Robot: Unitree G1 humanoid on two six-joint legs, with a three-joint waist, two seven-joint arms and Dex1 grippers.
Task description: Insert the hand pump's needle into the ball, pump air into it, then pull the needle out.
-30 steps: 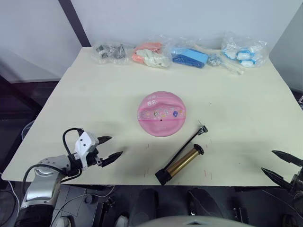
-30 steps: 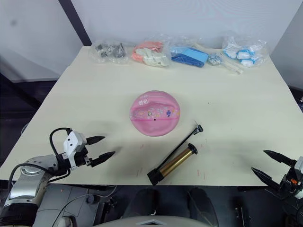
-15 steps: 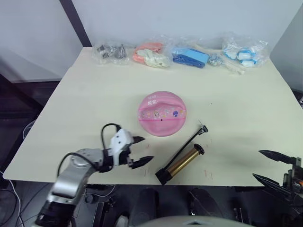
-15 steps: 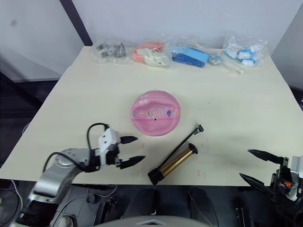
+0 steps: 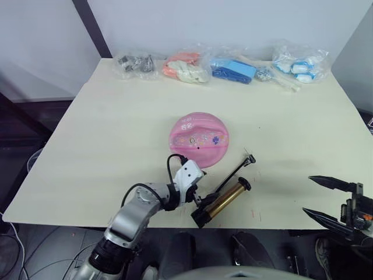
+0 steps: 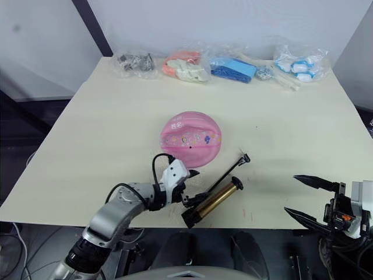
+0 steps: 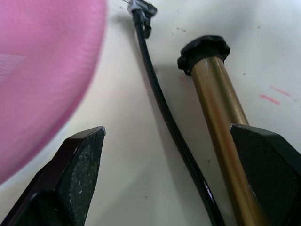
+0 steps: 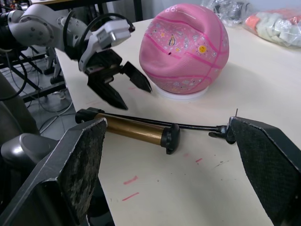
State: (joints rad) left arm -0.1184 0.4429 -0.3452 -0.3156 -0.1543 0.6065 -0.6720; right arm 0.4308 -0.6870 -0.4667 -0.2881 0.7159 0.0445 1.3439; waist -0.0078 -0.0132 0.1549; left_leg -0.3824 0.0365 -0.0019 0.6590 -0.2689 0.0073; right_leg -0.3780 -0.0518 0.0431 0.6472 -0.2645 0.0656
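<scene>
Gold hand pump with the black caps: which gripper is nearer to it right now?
Left. The left gripper hangs open right over the gold hand pump, at its near end beside the hose. The right gripper is open, well off at the table's right edge.

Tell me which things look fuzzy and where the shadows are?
Left wrist view: the pink ball is soft and out of focus; the gold hand pump and its hose cast faint shadows on the table. Right wrist view: the bags behind look blurry, and the left end effector is sharp.
</scene>
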